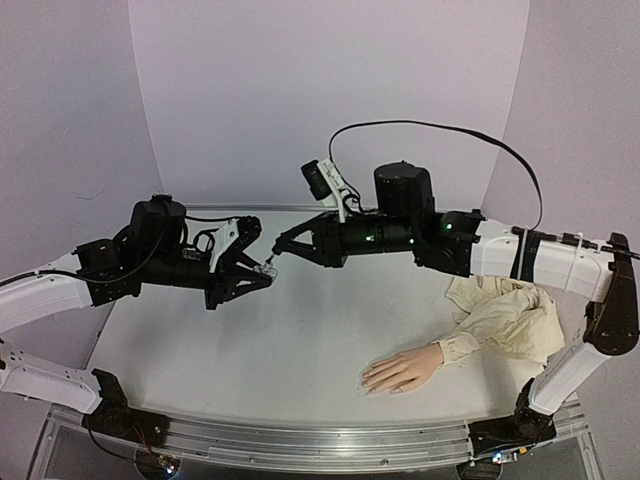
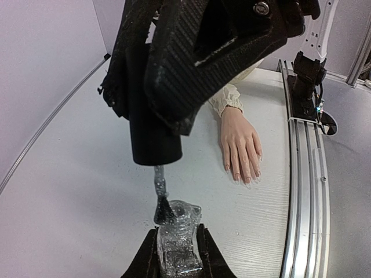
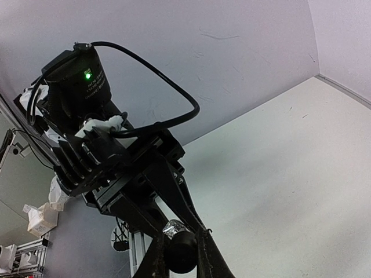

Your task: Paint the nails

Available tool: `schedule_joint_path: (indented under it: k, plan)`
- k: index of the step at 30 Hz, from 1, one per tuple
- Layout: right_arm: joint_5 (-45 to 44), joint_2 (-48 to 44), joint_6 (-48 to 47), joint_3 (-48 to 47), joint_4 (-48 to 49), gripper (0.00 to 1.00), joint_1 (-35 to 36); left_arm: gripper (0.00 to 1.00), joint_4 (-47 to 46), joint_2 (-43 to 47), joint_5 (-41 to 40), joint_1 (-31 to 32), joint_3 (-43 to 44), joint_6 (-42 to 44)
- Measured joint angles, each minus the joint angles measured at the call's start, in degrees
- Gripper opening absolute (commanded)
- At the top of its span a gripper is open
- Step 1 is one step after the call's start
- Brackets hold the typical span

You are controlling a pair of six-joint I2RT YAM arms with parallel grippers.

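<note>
The white table (image 1: 300, 345) took up most of the top view, with both arms reaching in over its middle, toward the left of centre. A cream sleeve (image 1: 508, 318) lay crumpled by the right edge. Out of its cuff came a skin-coloured mannequin hand (image 1: 402, 370), flat and palm down close to the near edge, right of centre, with its fingers pointing toward the left edge.

The left gripper (image 1: 258, 272) and the right gripper (image 1: 283, 247) met tip to tip above the table. The left gripper was clamped on a small clear bottle (image 2: 177, 231) with glittery contents, held upright between its fingers. The right gripper was closed around a black cap (image 2: 155, 136) directly above the bottle. A thin brush (image 2: 161, 200) hung from the cap, and its dark tip sat at the bottle's mouth. In the right wrist view the cap's round end showed pinched between the two fingers, with the shiny bottle just behind it.

The nails (image 2: 247, 179) were tiny and pale pink at the fingertips of the mannequin hand. They lay on the table well apart from both grippers, nearer the near edge and off to the right of them, with neither gripper nor brush touching them.
</note>
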State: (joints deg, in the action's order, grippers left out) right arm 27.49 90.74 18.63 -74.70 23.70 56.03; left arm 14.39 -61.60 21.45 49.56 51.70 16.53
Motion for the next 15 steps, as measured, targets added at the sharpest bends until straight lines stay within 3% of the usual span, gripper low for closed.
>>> schedule_joint_path:
  k: [15]
  plan:
    - [-0.1,-0.3,-0.2,0.6,-0.3,0.00,0.3,0.00,0.0,-0.3,0.0,0.0,0.0,0.0]
